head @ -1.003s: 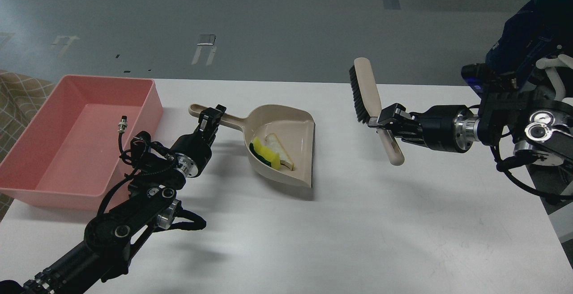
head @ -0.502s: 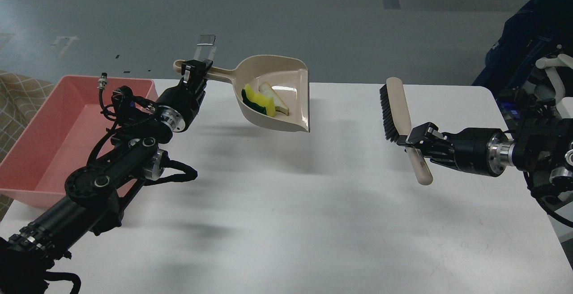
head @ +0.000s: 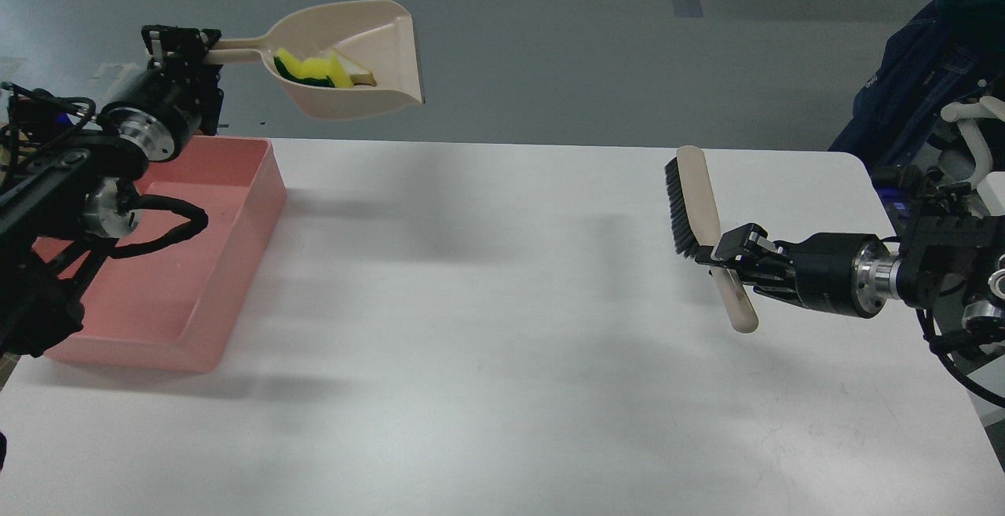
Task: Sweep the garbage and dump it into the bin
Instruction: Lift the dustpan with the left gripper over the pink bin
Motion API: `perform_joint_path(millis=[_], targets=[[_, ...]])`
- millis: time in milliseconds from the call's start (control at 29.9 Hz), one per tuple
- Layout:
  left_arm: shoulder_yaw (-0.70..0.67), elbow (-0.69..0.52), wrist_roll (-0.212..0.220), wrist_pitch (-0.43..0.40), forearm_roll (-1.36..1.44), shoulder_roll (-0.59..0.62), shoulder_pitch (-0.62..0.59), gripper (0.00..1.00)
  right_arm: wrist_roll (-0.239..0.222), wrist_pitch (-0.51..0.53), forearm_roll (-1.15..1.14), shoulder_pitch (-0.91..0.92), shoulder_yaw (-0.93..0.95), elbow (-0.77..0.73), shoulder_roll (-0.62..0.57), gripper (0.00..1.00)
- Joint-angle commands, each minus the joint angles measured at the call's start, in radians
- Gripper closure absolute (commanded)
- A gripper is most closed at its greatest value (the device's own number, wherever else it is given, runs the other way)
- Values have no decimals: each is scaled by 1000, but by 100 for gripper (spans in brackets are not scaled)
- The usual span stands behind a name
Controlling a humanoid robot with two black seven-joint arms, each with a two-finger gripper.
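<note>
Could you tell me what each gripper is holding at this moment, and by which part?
The left gripper holds the dustpan by its handle's end; the right gripper holds the brush by its handle, just below the bristles.

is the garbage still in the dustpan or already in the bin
In the dustpan: the garbage lies in its scoop, held aloft by the left gripper beyond the bin.

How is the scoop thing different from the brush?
The dustpan is a wide open scoop; the brush is a narrow stick with black bristles. The dustpan is lifted high, carrying the garbage; the brush sits low over the table, carrying nothing. Both are beige, long-handled, and each gripped by a gripper.
</note>
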Motion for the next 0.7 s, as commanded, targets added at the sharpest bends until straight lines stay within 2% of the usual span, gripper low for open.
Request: perform_joint_path(millis=[0, 134, 301, 435, 568, 635, 669], targets=[[-51, 54, -4, -52, -47, 52, 23, 100, 0, 0, 0, -1, 0, 0, 0, 100], [-94, 126, -7, -156, -75, 111, 45, 100, 0, 2, 0, -7, -2, 0, 0, 100], [-123, 147, -10, -238, -104, 179, 103, 100, 0, 0, 0, -10, 0, -3, 8, 100], [-136, 147, -52, -321, -116, 231, 190, 100, 0, 0, -2, -12, -2, -3, 12, 100], [-137, 149, -85, -370, -115, 262, 240, 100, 0, 0, -2, -12, 0, -3, 11, 100], [-137, 153, -134, -405, -101, 288, 263, 100, 0, 0, -2, -14, 0, -3, 11, 100], [-137, 160, -145, -411, -99, 293, 267, 100, 0, 0, -2, -14, 0, -3, 11, 100]])
